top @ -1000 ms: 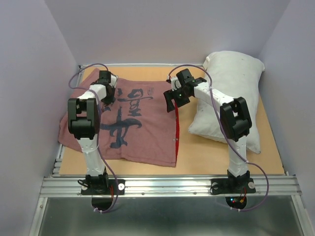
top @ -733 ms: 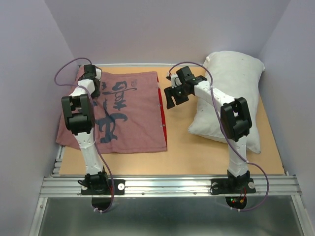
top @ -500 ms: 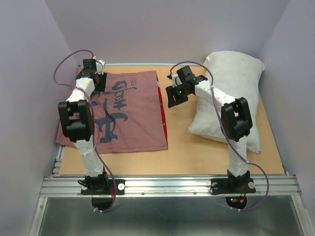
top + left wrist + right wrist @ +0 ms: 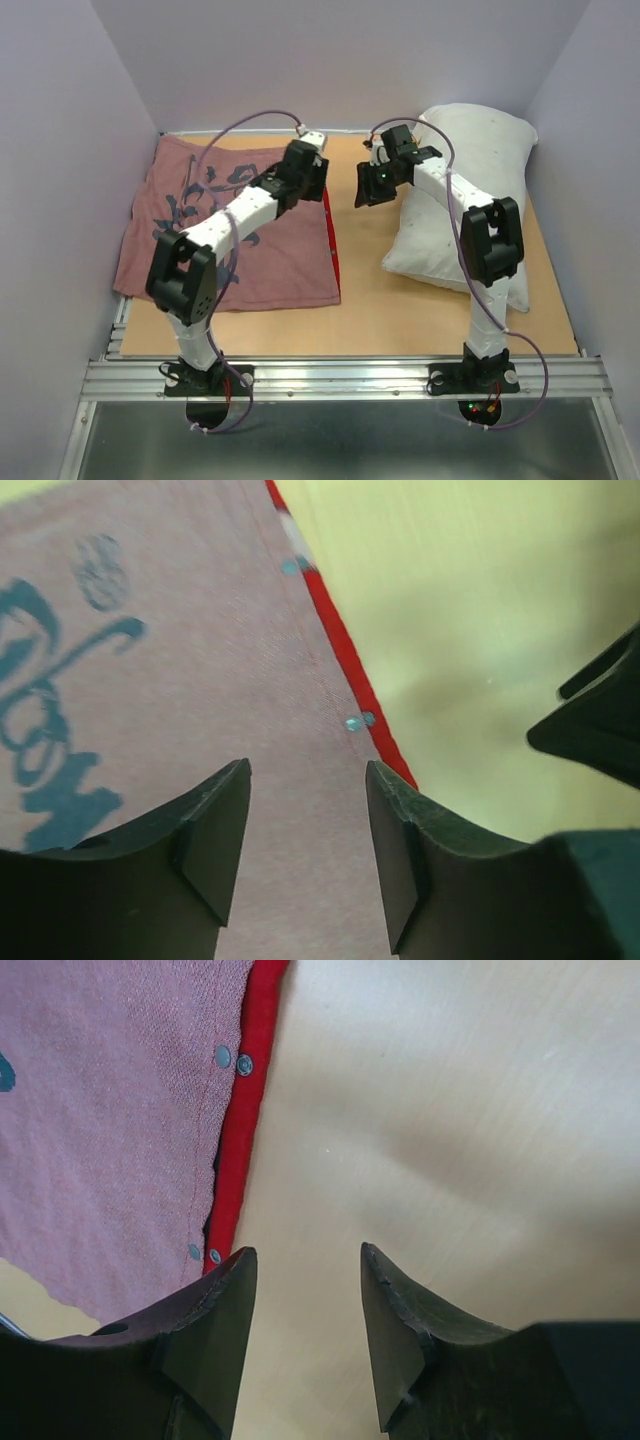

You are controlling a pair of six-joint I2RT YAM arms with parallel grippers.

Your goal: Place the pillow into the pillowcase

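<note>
The pillowcase (image 4: 240,240) lies flat on the left of the table, pinkish-red face with dark blue characters up and a bright red edge (image 4: 330,240) along its right side. My left gripper (image 4: 312,180) hovers over its far right corner, open and holding nothing. In the left wrist view the left gripper (image 4: 308,780) stands over the pink cloth (image 4: 200,630) beside the red edge (image 4: 345,655). My right gripper (image 4: 368,190) is open over bare table between pillowcase and pillow. The right gripper (image 4: 305,1260) has the snap-studded edge (image 4: 245,1130) to its left. The plump white pillow (image 4: 470,190) lies at the right.
The wooden tabletop (image 4: 400,310) shows between pillowcase and pillow. Lavender walls close in on the left, back and right. A metal rail (image 4: 340,375) with both arm bases runs along the near edge. The two grippers are close together near the pillowcase's far right corner.
The pillowcase was dragged left and then let go. My left arm swung from its far left corner to its right edge, jaws now open. The right gripper drifted slightly right and narrowed.
</note>
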